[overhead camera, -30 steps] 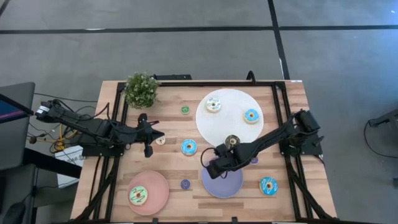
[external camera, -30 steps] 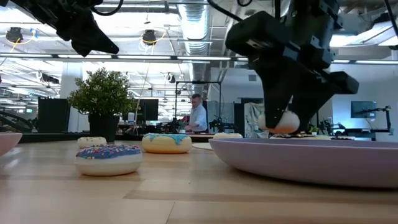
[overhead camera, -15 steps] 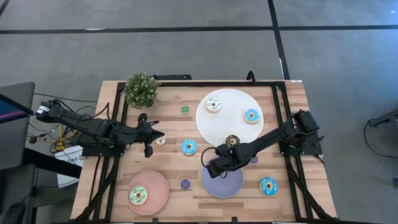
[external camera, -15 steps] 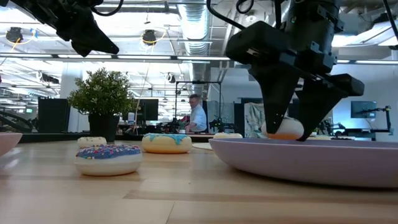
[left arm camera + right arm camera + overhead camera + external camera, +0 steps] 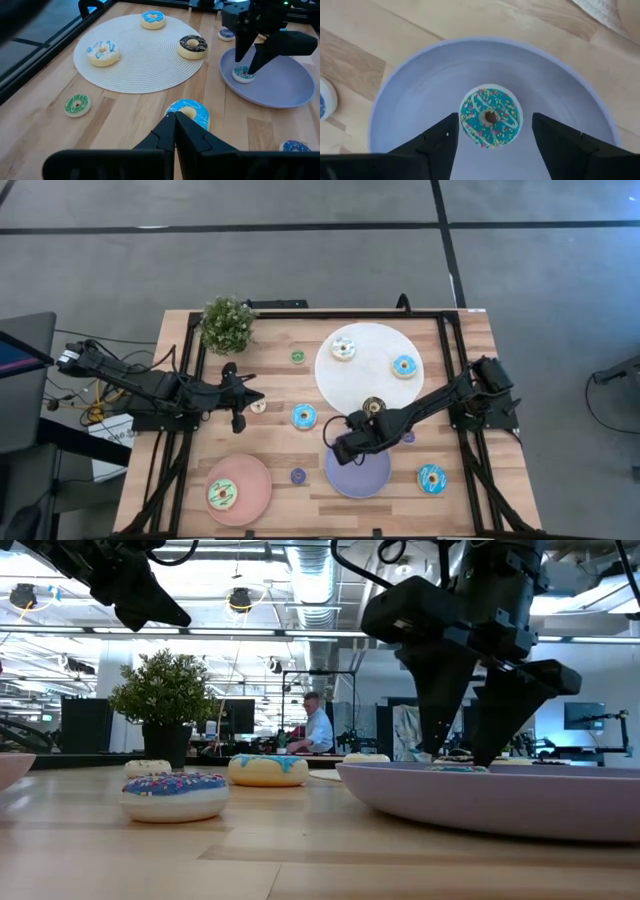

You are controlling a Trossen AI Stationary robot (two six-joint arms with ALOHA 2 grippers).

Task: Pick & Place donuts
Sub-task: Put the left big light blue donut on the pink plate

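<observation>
Right pincer [image 5: 490, 131] sits spread over the purple plate [image 5: 410, 100], one finger on each side of the tiny teal donut [image 5: 490, 117], not pinching it. Donut lies flat in the plate, toward the far part of it in the high view. Release looks done to me.

Risks from here: I lift out crooked and a finger [image 5: 242, 47] clips the donut, flipping it or dragging it to the rim. Plate is shallow, so a nudge could slide it over the edge onto the table [image 5: 270, 450]. Fingers also sit low near the plate floor; a sideways pull could shift the whole plate.

Donut look: small ring, teal icing, pale squiggles and coloured sprinkles, cream base, dark centre hole.

Farther out: a blue donut [image 5: 303, 416] on bare table just left of the right arm, a tiny purple one [image 5: 298, 476] near the plate. Left pincer [image 5: 175, 120] is pressed together, hovering idle left of the blue donut.

Beyond: white mat [image 5: 330, 380] carries three donuts, chocolate [image 5: 373, 405] nearest. Pink plate [image 5: 255, 475] holds a green-iced one. Another blue [image 5: 432, 478] sits right of the purple plate.
</observation>
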